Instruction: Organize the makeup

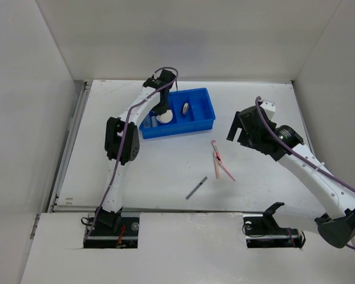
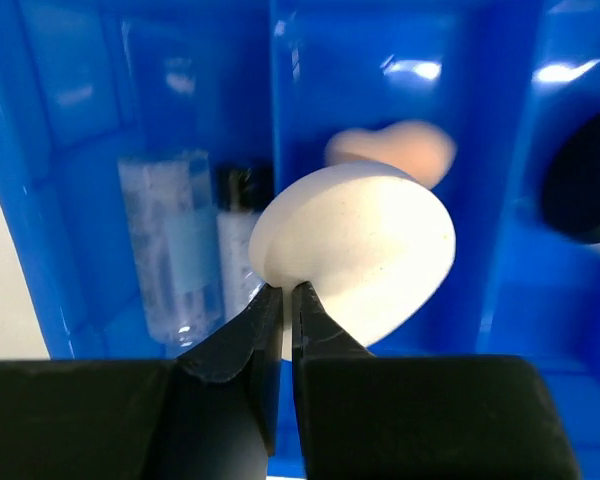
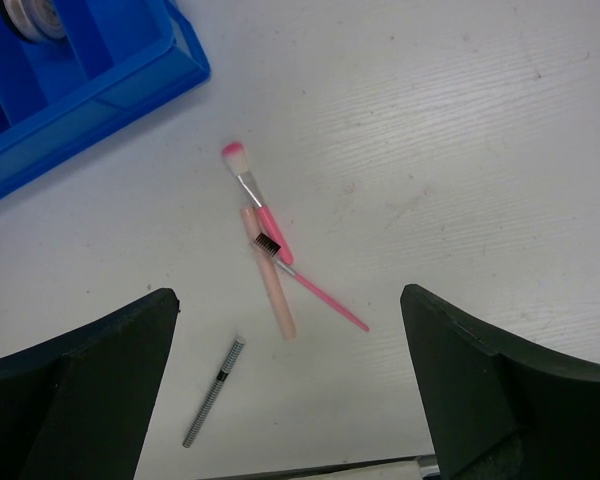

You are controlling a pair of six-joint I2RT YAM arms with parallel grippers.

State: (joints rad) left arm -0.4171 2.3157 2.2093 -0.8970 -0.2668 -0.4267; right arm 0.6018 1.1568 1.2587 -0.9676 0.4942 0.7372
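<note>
A blue divided plastic tray (image 1: 186, 128) sits toward the back of the white counter (image 1: 165, 171), left of centre and turned a little askew, its long sides running roughly left to right and its inside split by upright blue partitions into several compartments. The counter's surface shows faint streaks and a few small scuffs up close. Plain white wall panels (image 1: 183, 35) close it in at the back and on both sides, and a pale metal rail (image 1: 71, 148) runs along its left edge.
</note>
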